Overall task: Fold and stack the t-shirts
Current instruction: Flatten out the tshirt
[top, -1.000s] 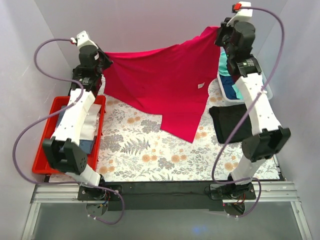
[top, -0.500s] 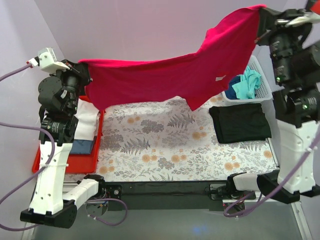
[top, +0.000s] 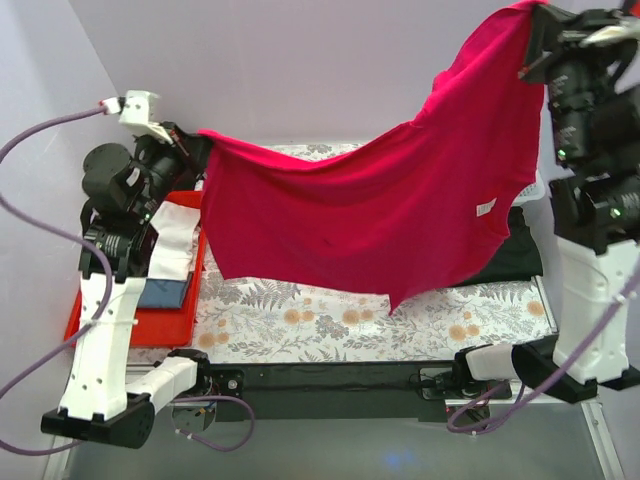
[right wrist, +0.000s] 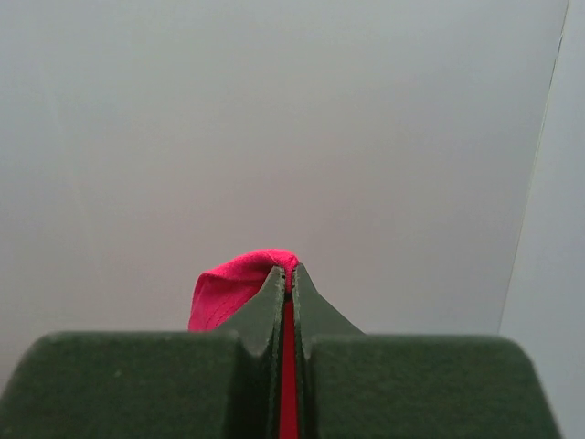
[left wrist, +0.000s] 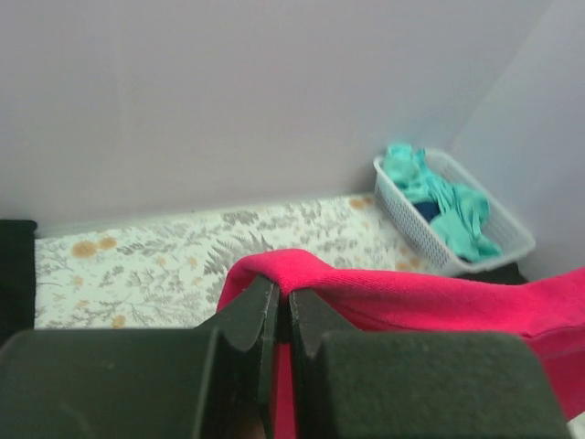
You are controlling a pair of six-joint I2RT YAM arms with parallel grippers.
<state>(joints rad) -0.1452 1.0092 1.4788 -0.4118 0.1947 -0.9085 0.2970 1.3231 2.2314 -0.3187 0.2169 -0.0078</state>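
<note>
One shirt in hand: the crimson t-shirt (top: 380, 220) hung in the air, stretched between the two grippers. Its lower hem sagged well below both, and its small white label (top: 486, 207) sat on the side nearer the right gripper.
Left gripper: the left gripper (left wrist: 283, 297) was clenched on a bunched edge of the crimson cloth and was held lower than its partner.
Right gripper: the right gripper (right wrist: 285, 274) was pinched tight on another edge, raised high, so the shirt sloped down from it towards the left gripper.
Black t-shirt: the black t-shirt (top: 520, 255) lay flat on the tabletop (top: 300, 320) below the right gripper, mostly hidden behind the hanging cloth.
Teal t-shirts: the teal t-shirts (left wrist: 448, 206) sat crumpled in a white basket (left wrist: 411, 224), ahead of the left gripper and to its right.
Red tray: the red tray (top: 160, 325) stood below the left gripper, with white and blue cloth lying in it.
Done so far: probably little, since only the black shirt looked laid out, and whether it was fully folded could not be told.
Left to do: the crimson shirt was neither laid down nor folded, the basket shirts looked untouched, and no stack showed.
</note>
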